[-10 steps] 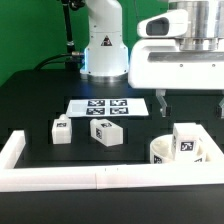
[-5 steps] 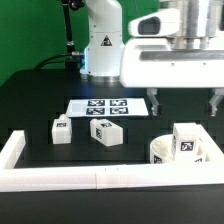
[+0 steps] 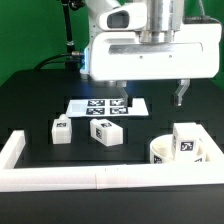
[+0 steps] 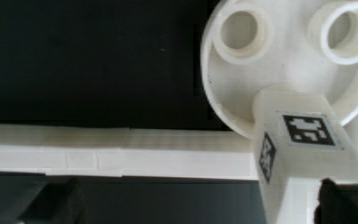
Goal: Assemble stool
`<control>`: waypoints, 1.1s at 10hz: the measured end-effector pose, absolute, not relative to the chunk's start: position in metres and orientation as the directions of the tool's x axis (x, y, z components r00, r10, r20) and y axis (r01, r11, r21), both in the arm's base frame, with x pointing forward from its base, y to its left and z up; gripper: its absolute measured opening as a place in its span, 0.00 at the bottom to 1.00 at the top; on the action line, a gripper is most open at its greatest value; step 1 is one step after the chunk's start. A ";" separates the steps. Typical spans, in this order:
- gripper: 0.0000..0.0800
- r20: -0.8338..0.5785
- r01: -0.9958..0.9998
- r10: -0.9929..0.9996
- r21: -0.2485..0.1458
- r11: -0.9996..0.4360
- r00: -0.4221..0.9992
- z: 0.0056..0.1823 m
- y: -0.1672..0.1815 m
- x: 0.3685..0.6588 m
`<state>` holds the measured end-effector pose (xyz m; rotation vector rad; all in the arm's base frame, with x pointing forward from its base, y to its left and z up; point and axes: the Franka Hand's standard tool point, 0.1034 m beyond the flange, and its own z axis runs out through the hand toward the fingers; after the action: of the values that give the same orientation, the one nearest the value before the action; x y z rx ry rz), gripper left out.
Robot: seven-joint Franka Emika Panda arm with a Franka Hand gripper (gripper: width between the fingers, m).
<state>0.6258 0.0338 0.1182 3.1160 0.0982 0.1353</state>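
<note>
The white round seat lies at the exterior view's front right, against the border rail. One leg with a square tag stands on or against its right side. Two more tagged legs lie apart at the front left. My gripper hangs wide open and empty above the table, behind and left of the seat. In the wrist view the seat shows two socket holes, with the tagged leg at its edge. My gripper has nothing between its dark fingers.
The marker board lies flat behind the two loose legs. The long white border rail runs along the front and up the left side; it also shows in the wrist view. The robot base stands behind.
My open gripper has moved toward the exterior view's left and slightly up, from over the seat and leg to over the table left of the seat. The parts have not moved.
</note>
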 end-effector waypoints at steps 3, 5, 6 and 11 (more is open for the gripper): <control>0.81 0.068 0.322 0.325 0.053 -0.945 0.943 0.100 0.016 0.619; 0.81 0.033 0.425 0.427 0.059 -0.903 0.904 0.085 -0.010 0.605; 0.81 0.021 0.432 0.434 0.055 -0.900 0.901 0.081 -0.015 0.600; 0.81 0.000 0.346 0.347 0.037 -0.937 0.938 0.085 -0.014 0.600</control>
<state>0.5996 -0.0143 0.0851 3.0564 0.5467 0.0107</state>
